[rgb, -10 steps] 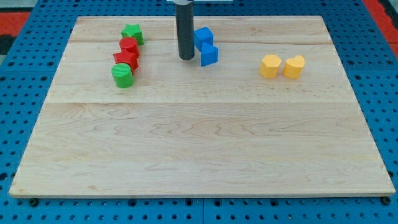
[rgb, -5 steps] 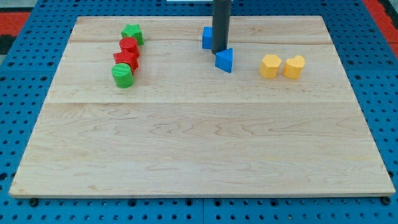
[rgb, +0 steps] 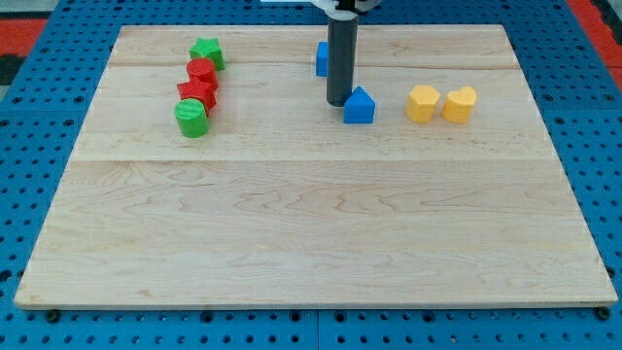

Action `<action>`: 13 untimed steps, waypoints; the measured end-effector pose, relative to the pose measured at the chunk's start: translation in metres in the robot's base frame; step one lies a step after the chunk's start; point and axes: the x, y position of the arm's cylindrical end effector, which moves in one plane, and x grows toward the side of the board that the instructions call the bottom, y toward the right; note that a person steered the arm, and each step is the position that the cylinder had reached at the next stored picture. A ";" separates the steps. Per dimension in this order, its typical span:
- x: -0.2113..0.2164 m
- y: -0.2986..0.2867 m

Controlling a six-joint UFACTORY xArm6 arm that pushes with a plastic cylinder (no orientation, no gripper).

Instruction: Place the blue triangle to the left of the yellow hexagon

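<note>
The blue triangle [rgb: 360, 106] lies on the wooden board [rgb: 311, 224], in its upper middle part. The yellow hexagon [rgb: 422, 103] sits to its right, with a gap between them. My tip [rgb: 337, 103] stands right at the triangle's left side, touching or almost touching it. A second blue block [rgb: 321, 59] sits above, partly hidden behind the rod.
A yellow block with a rounded top [rgb: 460, 104] sits just right of the hexagon. At the view's upper left is a column: a green star [rgb: 207, 52], two red blocks [rgb: 201, 71] [rgb: 196, 93] and a green cylinder [rgb: 192, 118].
My tip moved right past the other blue block, then down a little. The blue triangle was pushed right and down, away from that block and closer to the yellow hexagon.
</note>
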 end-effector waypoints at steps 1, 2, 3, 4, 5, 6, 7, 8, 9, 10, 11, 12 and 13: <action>0.023 -0.010; 0.055 -0.014; 0.058 -0.015; 0.052 -0.020; 0.035 -0.012; 0.028 0.000; 0.031 0.021; 0.041 0.035; 0.043 0.034; 0.040 0.034; 0.037 0.040; 0.037 0.040; 0.037 0.040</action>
